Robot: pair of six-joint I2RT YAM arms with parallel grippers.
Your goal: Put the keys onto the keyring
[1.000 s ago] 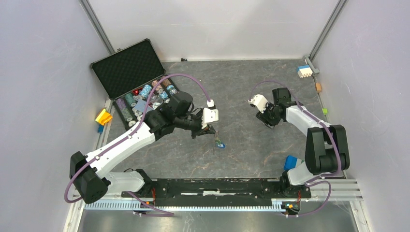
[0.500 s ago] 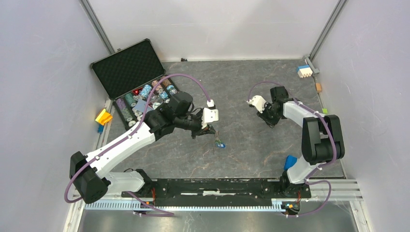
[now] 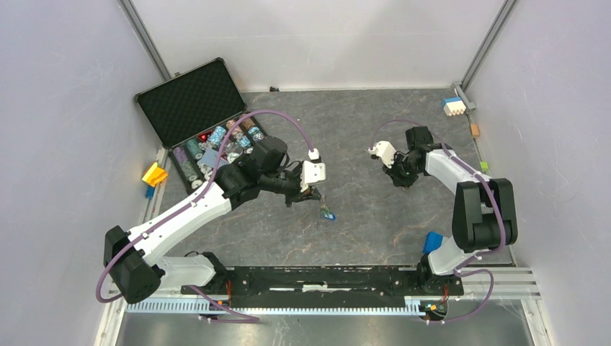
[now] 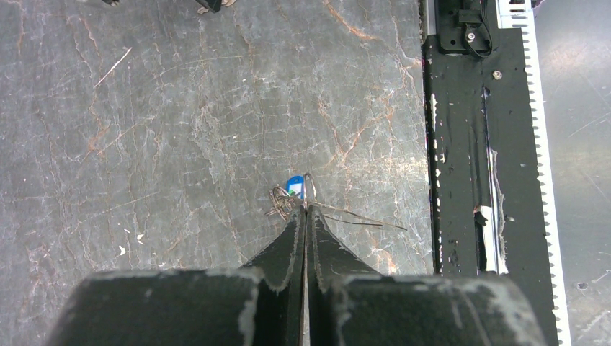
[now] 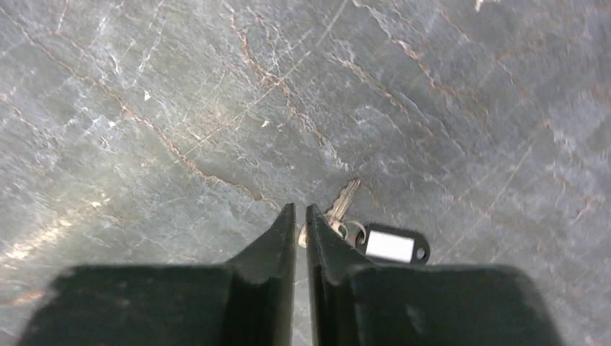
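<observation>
My left gripper [image 4: 303,213] is shut on the keyring [image 4: 360,220], a thin dark wire loop running right from the fingertips, held above the table. A blue-tagged key [image 4: 291,186] and a speck of green tag hang in a small metal bunch at the tips. From above, the left gripper [image 3: 311,193] is mid-table with the blue tag [image 3: 328,215] dangling below it. My right gripper [image 5: 301,215] is low on the table, its jaws almost together around the head of the black-tagged key [image 5: 389,245]. The key's blade [image 5: 346,197] lies on the stone. The right gripper [image 3: 400,180] is right of centre.
An open black case [image 3: 189,101] with poker chips [image 3: 216,148] stands at the back left. Toy blocks lie at the left edge [image 3: 153,174], the back right corner [image 3: 453,107] and by the right arm's base [image 3: 432,241]. A black rail [image 4: 461,144] runs along the near edge.
The right arm's wrist and forearm shifted slightly left and back over the black-tagged key. The left arm and the keyring have not moved.
</observation>
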